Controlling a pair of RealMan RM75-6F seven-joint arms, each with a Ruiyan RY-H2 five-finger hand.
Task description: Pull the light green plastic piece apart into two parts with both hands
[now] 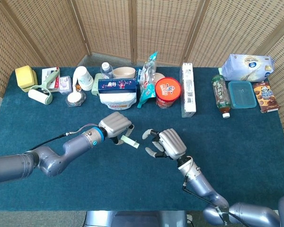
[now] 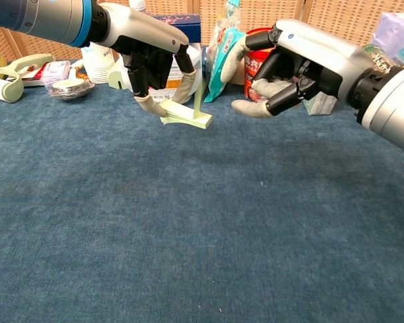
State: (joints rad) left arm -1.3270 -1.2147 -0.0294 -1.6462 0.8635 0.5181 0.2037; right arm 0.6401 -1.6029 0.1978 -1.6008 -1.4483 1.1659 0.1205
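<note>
Head view: left hand (image 1: 115, 126) held the green piece (image 1: 129, 142) above the counter (image 1: 236, 142), long axis running out toward the right hand (image 1: 166, 144), which stood apart, fingers loosely curled, holding nothing.

Chest view: piece (image 2: 186, 120) lay near level, free end pointing right; one thin leaf stood upright.

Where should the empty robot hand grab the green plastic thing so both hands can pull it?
Probably the free end of the light green plastic piece, which pokes out toward the right hand. The left hand pinches the other end, above the table. The right hand could come in sideways and pinch the flat tip, top and bottom.
</note>
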